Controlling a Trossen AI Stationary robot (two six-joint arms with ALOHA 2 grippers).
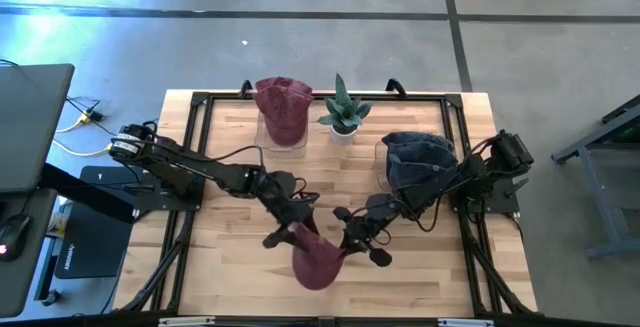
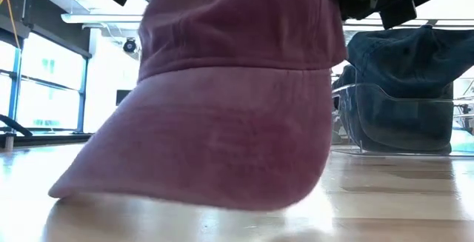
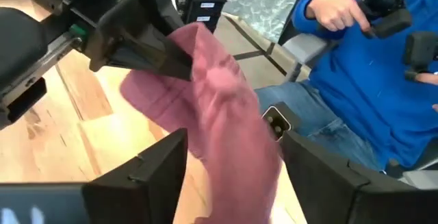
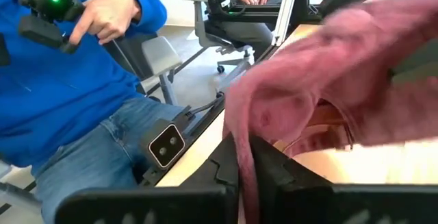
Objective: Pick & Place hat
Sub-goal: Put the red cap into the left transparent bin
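From above, the maroon hat (image 1: 318,260) sits at the surface's (image 1: 230,257) near edge between my left hand (image 1: 283,229) and right hand (image 1: 360,245); low down its brim touches the wood; my left wrist shows fingers spread around it, my right wrist fingers pinching its fabric, so placing remains.

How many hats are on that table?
3. One maroon cotton cap sits at the table's front edge between the two hands. A second maroon cap rests on a clear stand at the back, and a dark blue cap on another stand at the right. None appear hidden.
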